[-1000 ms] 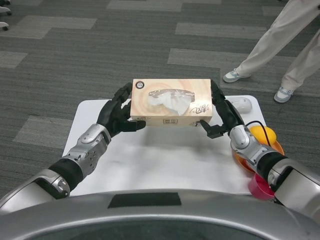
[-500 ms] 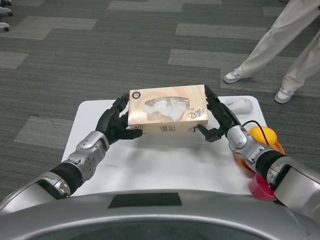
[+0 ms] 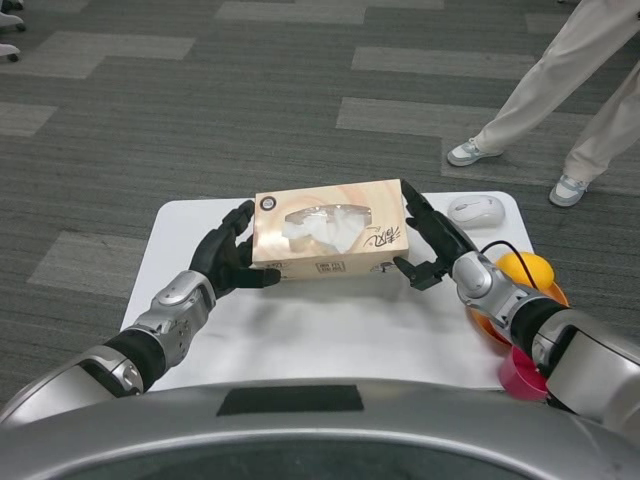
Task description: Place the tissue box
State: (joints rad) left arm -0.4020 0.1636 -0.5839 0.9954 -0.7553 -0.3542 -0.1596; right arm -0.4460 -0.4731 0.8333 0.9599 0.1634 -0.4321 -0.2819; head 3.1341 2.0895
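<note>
A tan tissue box [image 3: 328, 231] with white tissue showing in its top slot is over the middle of the white table [image 3: 190, 225]. My left hand [image 3: 228, 258] presses against its left end and my right hand [image 3: 432, 246] presses against its right end, so the box is clamped between them. Whether the box's underside touches the table I cannot tell.
A white computer mouse [image 3: 476, 210] lies at the table's back right. An orange ball [image 3: 527, 270] sits in an orange bowl [image 3: 552, 297] at the right edge, with a pink cup [image 3: 520, 375] in front of it. A person's legs [image 3: 560, 80] stand beyond the table's right corner.
Both hands have brought the box lower and nearer to me, toward the table top. The mouse behind the right hand has come into full view.
</note>
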